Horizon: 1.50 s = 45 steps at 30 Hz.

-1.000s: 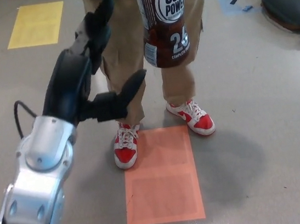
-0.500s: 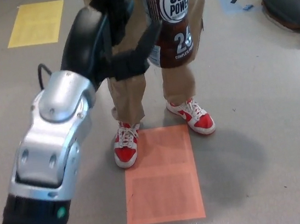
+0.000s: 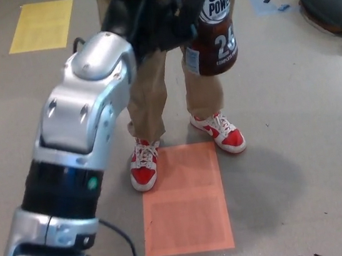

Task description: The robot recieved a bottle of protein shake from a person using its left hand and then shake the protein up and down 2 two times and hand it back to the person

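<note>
Bottle, a brown plastic protein shake bottle (image 3: 216, 24) with white lettering, sits just right of the left hand's (image 3: 162, 15) black fingers (image 3: 196, 8), which curl against it; whether they grasp it is unclear. Person's tan trousers (image 3: 153, 86) stand behind.

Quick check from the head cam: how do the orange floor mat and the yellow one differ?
The orange mat lies close, just before the person's red shoes; the yellow mat lies farther off, at the upper left. The orange mat shows whole and looks larger; the yellow mat is clear of the left hand. Both are flat rectangles on the grey floor.
</note>
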Motion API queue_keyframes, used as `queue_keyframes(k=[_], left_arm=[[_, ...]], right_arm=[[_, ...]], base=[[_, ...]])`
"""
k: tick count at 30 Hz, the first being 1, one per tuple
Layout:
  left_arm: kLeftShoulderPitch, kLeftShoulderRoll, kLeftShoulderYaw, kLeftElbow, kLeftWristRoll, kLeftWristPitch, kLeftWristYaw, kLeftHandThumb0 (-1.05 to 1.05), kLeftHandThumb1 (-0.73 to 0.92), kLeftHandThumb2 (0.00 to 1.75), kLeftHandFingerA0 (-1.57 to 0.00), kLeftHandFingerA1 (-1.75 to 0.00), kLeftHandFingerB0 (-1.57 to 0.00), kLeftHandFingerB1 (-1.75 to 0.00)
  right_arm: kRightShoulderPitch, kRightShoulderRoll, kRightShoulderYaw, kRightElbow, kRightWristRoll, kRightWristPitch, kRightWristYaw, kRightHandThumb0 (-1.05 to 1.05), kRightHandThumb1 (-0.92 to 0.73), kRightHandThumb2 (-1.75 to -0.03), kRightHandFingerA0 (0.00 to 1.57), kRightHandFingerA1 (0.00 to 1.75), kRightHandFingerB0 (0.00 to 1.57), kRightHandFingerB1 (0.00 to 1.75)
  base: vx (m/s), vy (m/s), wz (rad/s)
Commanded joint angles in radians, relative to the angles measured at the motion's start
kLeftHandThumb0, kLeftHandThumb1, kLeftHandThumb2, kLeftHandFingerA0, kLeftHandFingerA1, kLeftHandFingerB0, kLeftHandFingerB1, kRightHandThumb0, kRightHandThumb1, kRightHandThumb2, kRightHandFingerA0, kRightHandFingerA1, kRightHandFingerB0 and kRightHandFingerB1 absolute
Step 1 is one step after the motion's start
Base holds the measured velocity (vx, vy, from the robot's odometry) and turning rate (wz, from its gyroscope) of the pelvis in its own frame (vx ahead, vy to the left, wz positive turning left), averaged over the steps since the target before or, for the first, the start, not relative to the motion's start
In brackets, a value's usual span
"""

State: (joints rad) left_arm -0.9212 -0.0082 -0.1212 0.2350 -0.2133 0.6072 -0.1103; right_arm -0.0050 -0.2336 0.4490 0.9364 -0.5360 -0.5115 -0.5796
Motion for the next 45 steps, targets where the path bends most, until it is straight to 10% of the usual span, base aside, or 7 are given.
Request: queue_keyframes(k=[1, 5, 20, 28, 29, 30, 45], left_arm=[[-0.108, -0.045, -0.014, 0.138, 0.000, 0.198, -0.020, -0.96, 0.57, 0.94, 0.00, -0.03, 0.00, 0.00], [-0.130, -0.076, -0.024, 0.192, 0.030, 0.196, 0.013, -0.96, 0.63, 0.60, 0.00, 0.00, 0.00, 0.00], [-0.104, -0.166, 0.007, 0.236, 0.066, 0.129, 0.078, -0.79, 0.44, 0.85, 0.00, -0.10, 0.00, 0.00], [-0.034, -0.328, 0.138, 0.171, 0.131, -0.134, 0.443, -0.29, 0.66, 0.57, -0.78, -1.75, -0.62, -1.75], [-0.028, -0.329, 0.139, 0.167, 0.134, -0.162, 0.448, -0.36, 0.50, 0.80, -1.10, -1.43, -0.95, -1.34], [-0.023, -0.327, 0.140, 0.162, 0.136, -0.184, 0.449, -0.24, 0.70, 0.57, -0.76, -1.75, -0.61, -1.75], [0.067, -0.207, 0.088, 0.086, 0.176, -0.243, 0.369, -0.21, 0.67, 0.56, -0.75, -1.75, -0.56, -1.73]], right_arm=[[-0.003, -0.036, -0.024, -0.028, -0.007, -0.049, -0.010, -0.76, -0.69, -1.01, 0.32, 0.49, 0.22, 0.44], [-0.003, -0.033, -0.035, -0.028, 0.000, -0.062, 0.005, -0.66, -0.80, -0.64, 0.35, 0.34, 0.32, 0.33], [-0.017, -0.024, -0.063, -0.012, 0.007, -0.112, 0.026, -0.73, -0.67, -0.99, 0.31, 0.49, 0.24, 0.44], [-0.049, -0.017, -0.070, 0.018, -0.001, -0.124, 0.015, -0.77, -0.70, -1.02, 0.33, 0.49, 0.25, 0.45], [-0.050, -0.016, -0.069, 0.021, -0.003, -0.123, 0.012, -0.78, -0.70, -1.03, 0.34, 0.49, 0.26, 0.45], [-0.050, -0.014, -0.072, 0.023, 0.003, -0.127, 0.017, -0.71, -0.78, -0.67, 0.39, 0.35, 0.34, 0.33], [-0.049, -0.007, -0.076, -0.004, -0.001, -0.087, 0.039, -0.70, -0.67, -1.04, 0.39, 0.54, 0.21, 0.44]], base=[[0.00, 0.000, 0.00], [0.00, 0.000, 0.00], [0.00, 0.000, 0.00], [0.00, 0.000, 0.00], [0.00, 0.000, 0.00], [0.00, 0.000, 0.00], [0.00, 0.000, 0.00]])
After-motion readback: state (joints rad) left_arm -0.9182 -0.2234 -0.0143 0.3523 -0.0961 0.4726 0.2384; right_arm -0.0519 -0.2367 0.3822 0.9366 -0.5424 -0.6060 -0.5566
